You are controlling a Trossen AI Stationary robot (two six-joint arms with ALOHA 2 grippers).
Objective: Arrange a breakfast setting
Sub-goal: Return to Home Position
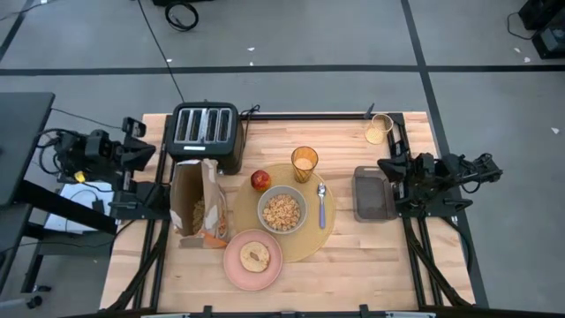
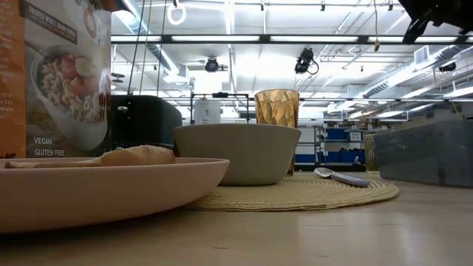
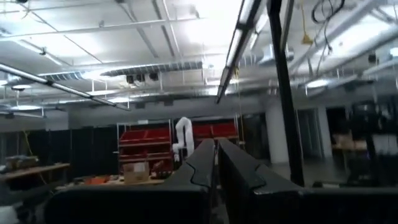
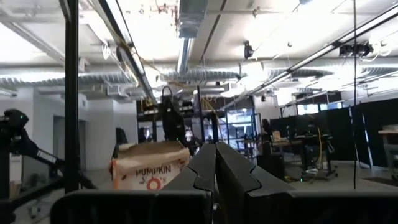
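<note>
The left end effector and right end effector are clenched, empty, at opposite bench edges. The placemat carries bowl, tumbler, spoon and apple. The plate bearing toast lies at its edge.

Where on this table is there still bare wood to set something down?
The table is bare right of the placemat and below the grey tray in the high view, and along the strip between the toaster and the small glass. Crowded: cereal bag, pink plate and apple sit close at the placemat's left side. Both arms wait at the table's sides.
</note>
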